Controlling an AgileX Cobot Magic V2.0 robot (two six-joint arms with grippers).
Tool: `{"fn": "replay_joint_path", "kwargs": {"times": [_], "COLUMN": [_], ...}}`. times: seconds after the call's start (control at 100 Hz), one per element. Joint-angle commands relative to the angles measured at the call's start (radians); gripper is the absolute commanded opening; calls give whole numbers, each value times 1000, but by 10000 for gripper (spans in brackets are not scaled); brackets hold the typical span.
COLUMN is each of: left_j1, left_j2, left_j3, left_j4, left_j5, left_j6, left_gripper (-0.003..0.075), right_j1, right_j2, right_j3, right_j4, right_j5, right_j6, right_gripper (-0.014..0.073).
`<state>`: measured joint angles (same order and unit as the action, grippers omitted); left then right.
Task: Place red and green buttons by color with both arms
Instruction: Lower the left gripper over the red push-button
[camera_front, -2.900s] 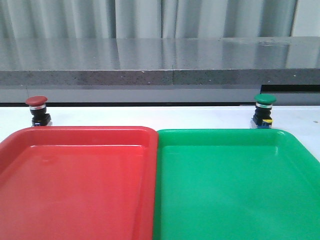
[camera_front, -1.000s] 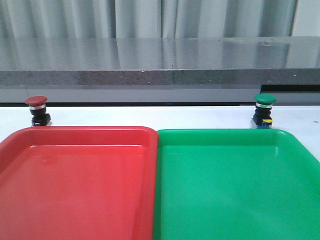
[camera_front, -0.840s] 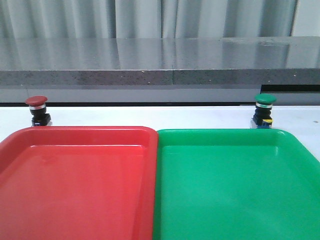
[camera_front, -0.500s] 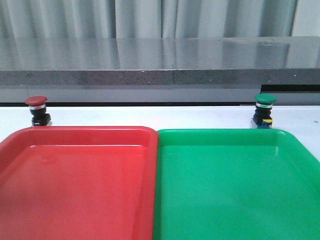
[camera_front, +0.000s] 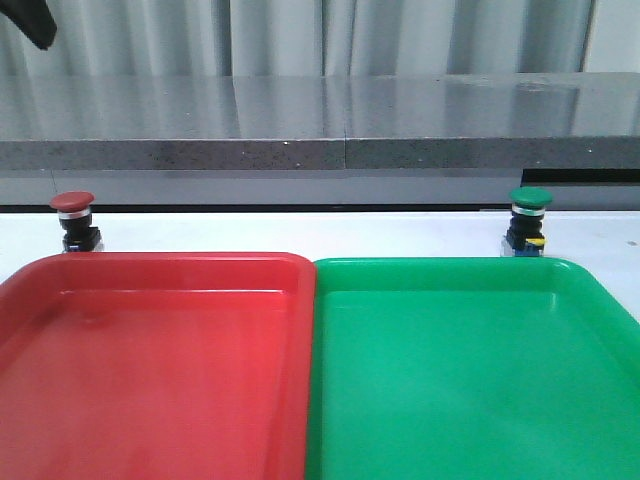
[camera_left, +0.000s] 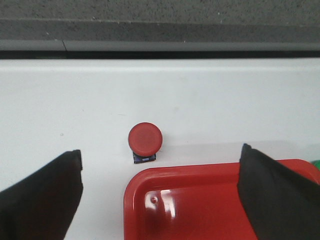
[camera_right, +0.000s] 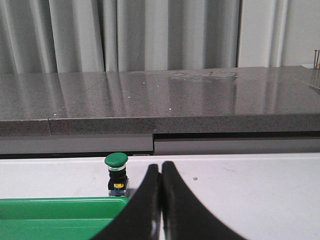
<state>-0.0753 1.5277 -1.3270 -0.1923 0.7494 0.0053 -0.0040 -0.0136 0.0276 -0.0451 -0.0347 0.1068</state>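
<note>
Two buttons wait: red button (camera_left: 145, 139) centred beyond the spread left claw (camera_left: 160, 195); green button (camera_right: 116, 173) beside the clenched right claw (camera_right: 161, 175), bases perhaps tray-hidden.

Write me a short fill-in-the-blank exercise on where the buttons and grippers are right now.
1. The red button stands on the white table, just beyond the ____ tray's far rim.
2. The left gripper has its fingers ____, high above the red button.
3. The right gripper has its fingers ____.
4. The green button stands ____ the green tray, not in it.

Missing words: red; open; shut; outside
</note>
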Motion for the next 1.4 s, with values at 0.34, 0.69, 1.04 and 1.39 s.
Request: {"fn": "replay_joint_path", "kwargs": {"times": [0.34,0.69,1.04,1.39], "left_j1": [-9,-9,-10,-10], "left_j2": [258,395,447,447], "left_j3": [-247,-292,-296,-296], "left_j4": [-11,12,10,5], "left_j5": [143,147,138,90], "left_j6": [7,7,7,7], "left_gripper": [606,606,606,309], "right_j1": [-5,-5,-5,-5], "right_j2": [-19,-19,-19,-19], "right_j3": [-19,-19,-19,-19], "right_j4": [-9,-9,-9,-9], "right_j5": [-84,-84,-84,-84], "right_j6": [-1,-1,-1,-1], "right_gripper": [-64,-64,-64,-64]}}
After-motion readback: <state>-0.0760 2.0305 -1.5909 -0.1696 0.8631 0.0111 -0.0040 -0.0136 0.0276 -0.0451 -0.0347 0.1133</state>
